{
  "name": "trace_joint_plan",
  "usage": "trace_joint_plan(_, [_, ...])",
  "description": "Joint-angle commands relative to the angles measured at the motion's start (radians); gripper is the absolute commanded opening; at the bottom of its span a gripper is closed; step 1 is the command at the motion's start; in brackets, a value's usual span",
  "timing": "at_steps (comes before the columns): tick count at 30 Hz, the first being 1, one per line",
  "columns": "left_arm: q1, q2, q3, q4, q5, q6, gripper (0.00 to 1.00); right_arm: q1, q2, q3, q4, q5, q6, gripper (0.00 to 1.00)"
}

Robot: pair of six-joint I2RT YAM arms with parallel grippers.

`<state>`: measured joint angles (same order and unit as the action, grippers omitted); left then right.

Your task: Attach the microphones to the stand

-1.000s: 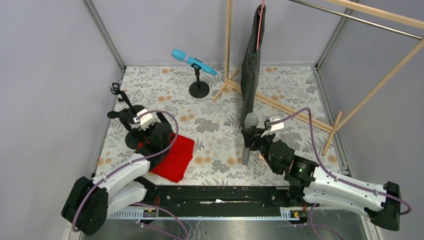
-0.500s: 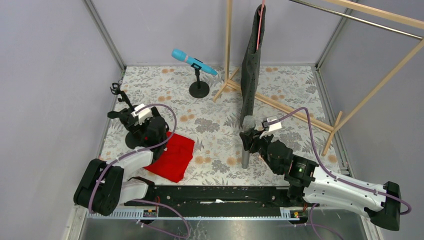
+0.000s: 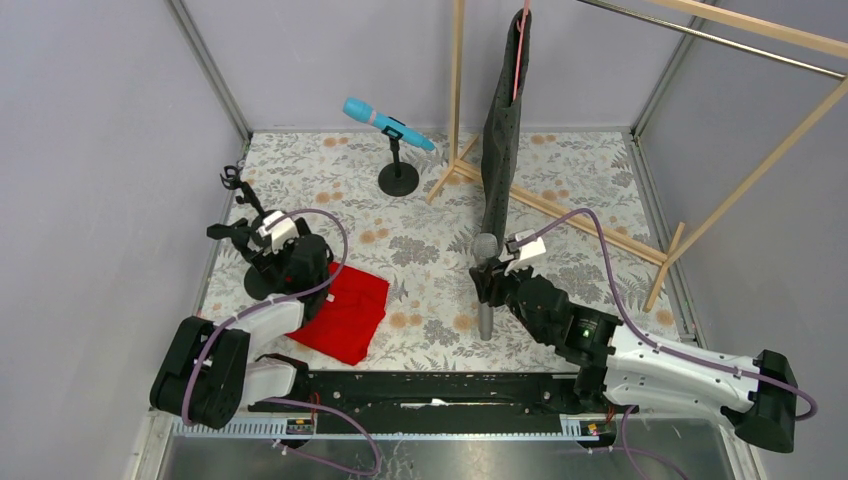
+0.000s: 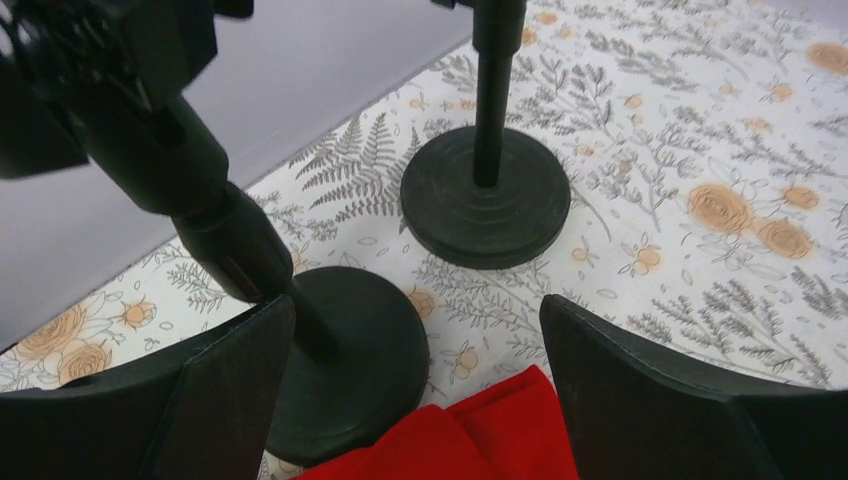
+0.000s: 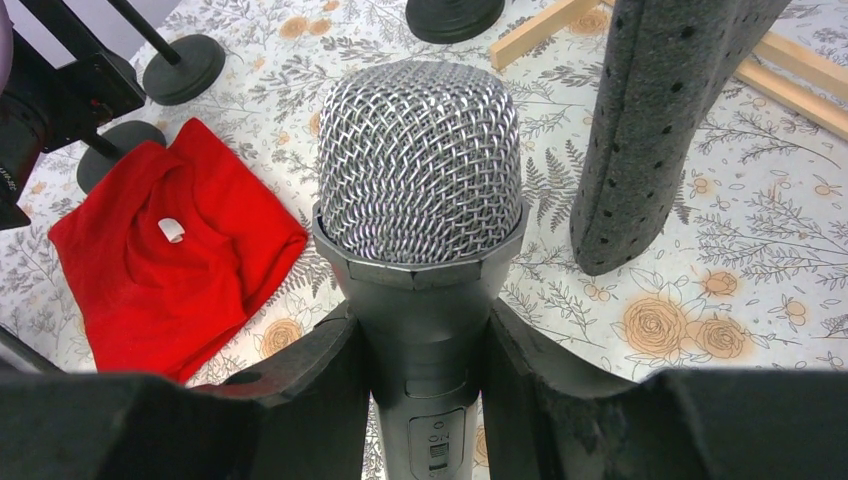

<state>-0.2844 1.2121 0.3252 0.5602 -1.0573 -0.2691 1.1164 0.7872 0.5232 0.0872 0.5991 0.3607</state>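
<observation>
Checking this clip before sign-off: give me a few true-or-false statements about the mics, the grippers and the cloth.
1. The right gripper grips the grey mic upright. True.
2. The blue mic lies flat, off any stand. False: it sits clipped in a stand.
3. The left gripper is shut on the red cloth. False: it is open and holds nothing.
4. The red cloth lies near the left gripper. True.

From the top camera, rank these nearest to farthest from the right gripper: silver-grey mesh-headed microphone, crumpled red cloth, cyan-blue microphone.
1. The silver-grey microphone, upright in the right gripper.
2. The red cloth, to its left.
3. The cyan-blue microphone, at the back on a black stand.
</observation>
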Motion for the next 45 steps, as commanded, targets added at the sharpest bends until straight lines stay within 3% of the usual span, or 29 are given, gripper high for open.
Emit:
trace_joint_plan(1, [0.009,-0.037,0.011,-0.107,0.02,-0.109,0.95,0.002,0.029,0.057,0.044,-0.014,0.012,0.0])
trace_joint_plan(4, [-0.003,-0.066,0.014,-0.207,0.062,-0.18,0.95,0.002,0.056,0.064,0.057,-0.022,0.016,0.0])
trace_joint_plan(11, [-0.103,-0.135,0.014,-0.336,-0.076,-0.23,0.97,0.002,0.114,0.072,0.093,-0.049,0.038,0.0])
trace_joint_plan(16, [-0.094,-0.146,-0.023,-0.179,-0.181,-0.051,0.98,0.002,0.132,0.091,0.071,-0.077,0.049,0.0])
trace_joint_plan(24, [-0.01,-0.143,-0.038,-0.069,-0.195,0.04,0.98,0.002,0.09,0.074,0.041,-0.069,0.052,0.0])
trace_joint_plan(34, [0.102,-0.122,-0.04,0.03,-0.027,0.033,0.96,0.002,0.079,0.072,0.032,-0.065,0.046,0.0])
trace_joint_plan(39, [0.155,-0.051,-0.014,0.112,0.052,0.03,0.9,0.002,0.076,0.069,0.034,-0.064,0.048,0.0])
trace_joint_plan(45, [0.176,0.03,0.033,0.148,0.084,0.029,0.71,0.002,0.073,0.065,0.035,-0.056,0.046,0.0])
